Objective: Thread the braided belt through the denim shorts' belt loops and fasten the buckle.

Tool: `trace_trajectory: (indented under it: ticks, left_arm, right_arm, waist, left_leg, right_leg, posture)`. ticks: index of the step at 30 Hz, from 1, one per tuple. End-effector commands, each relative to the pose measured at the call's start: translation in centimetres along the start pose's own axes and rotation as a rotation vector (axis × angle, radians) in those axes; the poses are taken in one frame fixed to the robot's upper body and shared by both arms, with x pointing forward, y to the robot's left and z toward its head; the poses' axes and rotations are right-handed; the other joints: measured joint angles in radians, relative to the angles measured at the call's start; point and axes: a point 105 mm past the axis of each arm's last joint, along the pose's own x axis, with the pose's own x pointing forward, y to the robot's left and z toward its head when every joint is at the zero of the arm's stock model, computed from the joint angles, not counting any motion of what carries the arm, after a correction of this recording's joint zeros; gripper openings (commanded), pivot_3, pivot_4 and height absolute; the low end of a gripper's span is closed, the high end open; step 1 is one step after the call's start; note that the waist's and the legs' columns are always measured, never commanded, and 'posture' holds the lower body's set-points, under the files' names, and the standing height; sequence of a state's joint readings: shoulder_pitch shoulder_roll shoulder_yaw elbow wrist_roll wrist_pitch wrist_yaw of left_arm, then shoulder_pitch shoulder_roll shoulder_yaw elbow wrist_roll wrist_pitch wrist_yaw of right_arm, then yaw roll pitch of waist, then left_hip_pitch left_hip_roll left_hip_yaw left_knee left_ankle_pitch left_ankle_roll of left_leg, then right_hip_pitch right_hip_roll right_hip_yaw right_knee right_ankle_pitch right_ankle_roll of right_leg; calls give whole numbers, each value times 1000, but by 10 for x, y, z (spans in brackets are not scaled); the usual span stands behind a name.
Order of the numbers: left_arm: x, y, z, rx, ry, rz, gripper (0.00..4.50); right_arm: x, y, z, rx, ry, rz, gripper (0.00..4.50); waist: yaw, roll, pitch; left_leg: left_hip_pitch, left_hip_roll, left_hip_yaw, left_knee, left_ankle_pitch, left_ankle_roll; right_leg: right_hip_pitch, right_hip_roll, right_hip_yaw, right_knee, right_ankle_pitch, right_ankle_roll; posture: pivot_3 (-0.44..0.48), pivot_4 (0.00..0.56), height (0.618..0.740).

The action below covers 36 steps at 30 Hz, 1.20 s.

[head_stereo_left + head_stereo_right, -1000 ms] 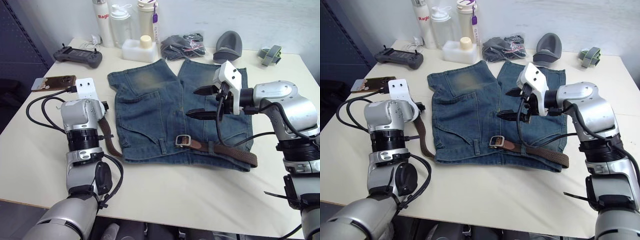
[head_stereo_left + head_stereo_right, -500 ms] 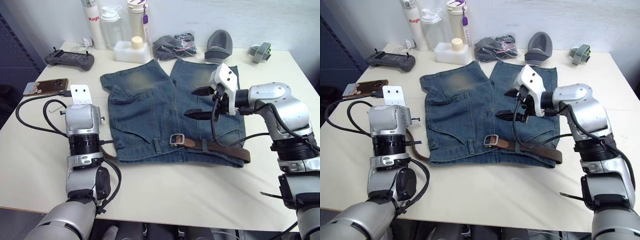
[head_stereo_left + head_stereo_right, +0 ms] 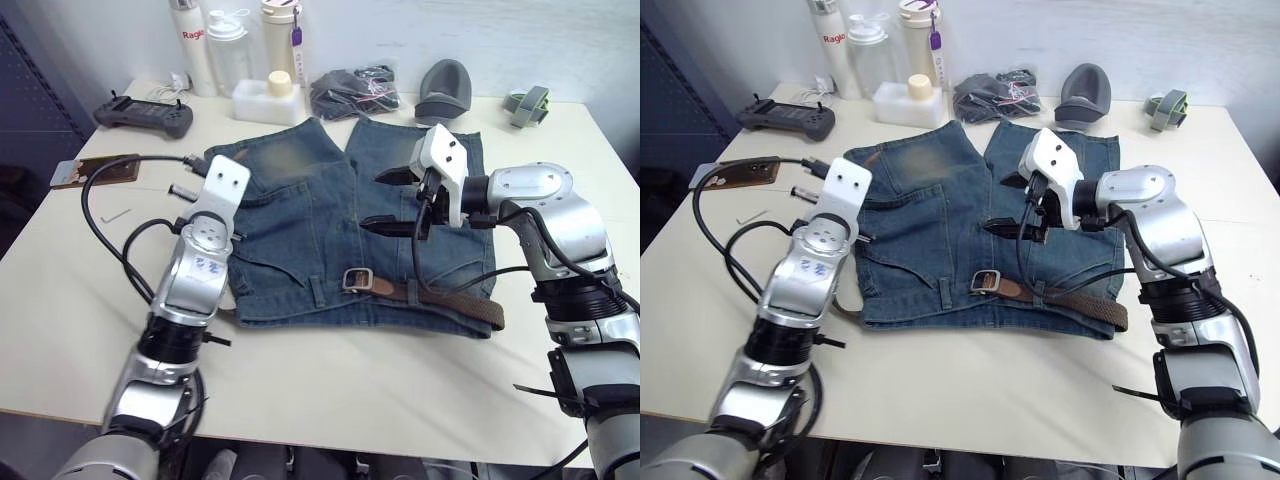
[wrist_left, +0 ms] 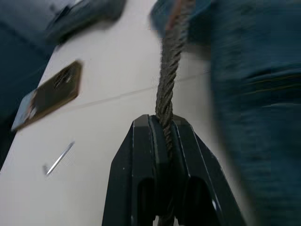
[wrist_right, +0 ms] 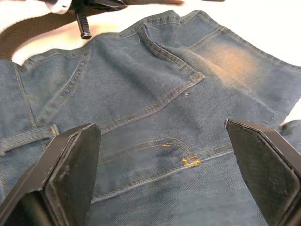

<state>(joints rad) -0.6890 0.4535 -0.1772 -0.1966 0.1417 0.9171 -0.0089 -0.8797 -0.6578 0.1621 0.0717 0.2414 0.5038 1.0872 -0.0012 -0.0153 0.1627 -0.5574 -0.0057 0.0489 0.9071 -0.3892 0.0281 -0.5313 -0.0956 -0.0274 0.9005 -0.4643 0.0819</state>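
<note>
One pair of denim shorts (image 3: pixel 330 220) lies flat mid-table with the braided belt (image 3: pixel 450 301) along the waistband and the buckle (image 3: pixel 359 279) near the middle — so I'd say we're mid-threading. The left gripper (image 4: pixel 164 141) is pinched tight on the belt off the shorts' left edge, while the right gripper (image 3: pixel 392 200) hovers wide open above the denim. Next move probably calls for passing that held end to the right gripper, then bringing it round to the buckle.

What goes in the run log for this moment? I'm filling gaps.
left gripper: shut on braided belt | right gripper: open above denim shorts | buckle: unfastened

Faded denim shorts (image 3: pixel 300 220), woven braided belt (image 3: pixel 450 302), metal buckle (image 3: pixel 358 280)
</note>
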Motion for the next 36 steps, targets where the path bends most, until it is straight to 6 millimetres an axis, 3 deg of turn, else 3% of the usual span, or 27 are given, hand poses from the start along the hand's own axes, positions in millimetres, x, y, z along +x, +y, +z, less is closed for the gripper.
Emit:
trace_trajectory:
  ticks: [1,9,15,22,28,31,36]
  left_arm:
    - [-21,-16,43,68,-291,-233,16]
    - [-39,-32,37,298,-456,-554,16]
    - [-38,-43,39,369,-531,-638,16]
    - [-37,-51,33,430,-540,-699,16]
    - [-35,-45,32,406,-545,-689,16]
    - [-35,-43,32,395,-550,-682,0]
    - [-38,-42,34,383,-569,-678,0]
  right_arm:
    - [4,8,16,-197,-22,-7,4500]
    - [16,47,25,-481,-50,77,4500]
    - [23,69,29,-747,-66,123,4500]
    - [21,34,38,-958,-43,-82,4500]
    - [21,17,15,-948,51,-117,4500]
    - [27,17,17,-914,32,-134,3646]
    - [34,18,11,-898,41,-138,1230]
  waist:
    - [-3,1,0]
    - [-2,1,0]
    - [-2,1,0]
    - [-7,1,0]
    - [-9,1,0]
    - [-13,1,0]
    - [-19,1,0]
  left_leg:
    - [0,0,0,0,0,0]
    - [0,0,0,0,1,2]
    - [-1,0,0,2,0,4]
    - [-2,0,0,3,0,5]
    - [-2,0,0,4,0,5]
    - [-2,0,0,4,0,5]
    - [-2,0,0,4,0,5]
  right_leg:
    - [0,0,0,0,0,0]
    - [0,-1,0,0,0,-1]
    - [0,-1,0,0,0,-1]
    - [-1,-1,-1,1,0,-1]
    - [-2,-1,-1,4,0,-1]
    - [-2,-1,-1,4,0,-1]
    - [-2,-1,-1,5,0,-1]
  posture:
    - [0,150,656]
    - [0,150,656]
    - [0,150,656]
    - [0,150,656]
    - [0,150,656]
    - [0,150,656]
    - [0,150,656]
